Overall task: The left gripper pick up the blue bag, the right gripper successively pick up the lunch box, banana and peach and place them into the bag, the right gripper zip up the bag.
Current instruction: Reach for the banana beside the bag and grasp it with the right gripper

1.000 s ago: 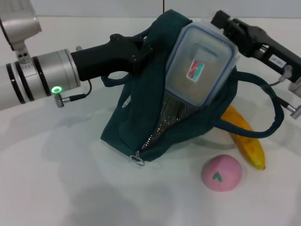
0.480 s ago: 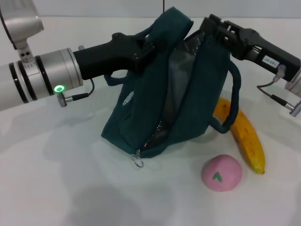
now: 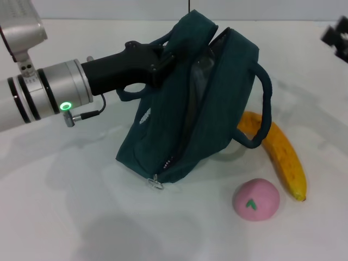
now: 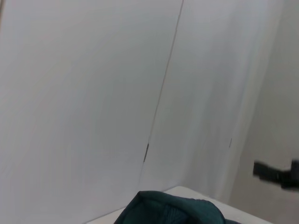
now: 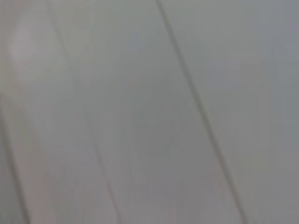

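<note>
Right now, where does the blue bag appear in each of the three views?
Head view: the blue bag stands at the centre, its top held by the left end effector.
Left wrist view: only the bag's top shows, at the bottom edge.
Right wrist view: the bag is not in it.
Shared landmark: the bag's rounded top corner, in the head and left wrist views.

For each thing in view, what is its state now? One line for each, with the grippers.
Bag: held up by its top edge, zip open.
Left gripper: shut on the bag.
Right gripper: at the far right edge, away from the bag.
Banana: lying on the table, beside the bag.
Peach: on the table, apart from the banana.
Lunch box: inside the bag.
</note>
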Tool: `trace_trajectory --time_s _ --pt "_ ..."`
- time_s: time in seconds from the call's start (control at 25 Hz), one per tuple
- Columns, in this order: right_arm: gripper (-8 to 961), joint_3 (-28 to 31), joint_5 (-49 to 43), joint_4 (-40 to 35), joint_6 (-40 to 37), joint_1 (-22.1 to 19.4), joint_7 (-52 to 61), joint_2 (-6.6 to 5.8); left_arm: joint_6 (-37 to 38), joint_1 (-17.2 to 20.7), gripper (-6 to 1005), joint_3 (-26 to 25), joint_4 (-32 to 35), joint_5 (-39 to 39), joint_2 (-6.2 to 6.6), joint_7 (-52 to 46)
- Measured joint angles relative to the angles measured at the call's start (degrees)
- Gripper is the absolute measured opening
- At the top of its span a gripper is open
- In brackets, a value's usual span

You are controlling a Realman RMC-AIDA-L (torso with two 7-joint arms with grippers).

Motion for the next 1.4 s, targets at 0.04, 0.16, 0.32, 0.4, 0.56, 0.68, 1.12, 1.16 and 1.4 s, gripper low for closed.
trace_trajectory --time_s 0.04,0.16,0.32,0.4,0.56,0.68,1.12,1.16,1.4 --pt "586 0.0 -2.6 -3.0 1.8 -1.8 2.2 -0.13 -0.2 -0.1 117 0.0 -0.1 0.0 0.01 0.1" --pt "640 0.0 -10.5 -9.0 3.7 -3.8 8.8 -0.18 -1.3 -0.4 117 0.1 -0.5 0.0 0.07 0.3" --pt "693 -0.2 -24.1 -16.2 3.8 -3.4 19.3 -0.18 -2.9 -1.2 118 0.3 -1.5 0.0 0.08 0.4" --pt "692 -1.2 -26.9 -18.8 2.8 -3.2 21.9 -0.15 -3.3 -1.9 119 0.3 -2.4 0.0 0.08 0.7" --pt "690 -6.8 -31.4 -26.4 3.5 -2.7 29.8 -0.12 -3.7 -2.6 120 0.4 -3.3 0.0 0.08 1.3" --pt "691 -9.7 -37.5 -31.8 4.6 -0.4 36.6 -0.14 -4.2 -2.7 120 0.4 -3.3 0.0 0.07 1.3" --pt "691 -21.9 -56.2 -38.9 9.0 11.3 55.0 -0.04 -6.3 -3.4 123 0.3 -3.4 0.0 -0.01 2.3" --pt "691 -23.7 -56.9 -38.8 9.4 12.3 56.1 -0.03 -6.3 -3.4 123 0.3 -3.4 0.0 -0.01 2.3" --pt "675 -31.2 -60.0 -38.0 12.9 15.0 60.5 0.18 -6.4 -3.8 124 0.2 -3.1 -0.1 -0.01 2.5"
